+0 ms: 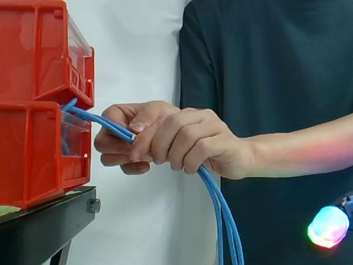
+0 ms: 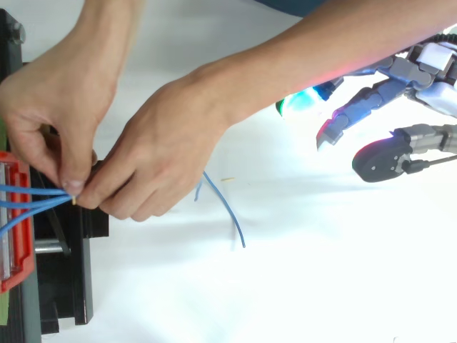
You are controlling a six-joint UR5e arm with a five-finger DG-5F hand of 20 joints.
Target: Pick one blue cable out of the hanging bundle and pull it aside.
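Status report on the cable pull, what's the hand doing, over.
Hand open, clear of the work. Blue cables run from the red bins, unpicked. Person's hands gripping the bundle, in the way.

The bins [image 1: 33, 110] at the left of the side view are bright red with clear front panels. The stand [image 1: 44, 226] beneath them is black and carries a silver bolt [image 1: 94, 206]. The cables [image 1: 220, 215] are plain light blue. The curtain [image 1: 138, 55] behind is white. The person's shirt [image 1: 265, 66] is dark teal with a fine woven texture. In the top view's upper right, the hand [image 2: 428, 61] is silver-grey and white with darker parts, and one fingertip [image 2: 300, 102] glows green and cyan. In the side view's lower right, a pad [image 1: 329, 226] glows cyan, green and magenta.
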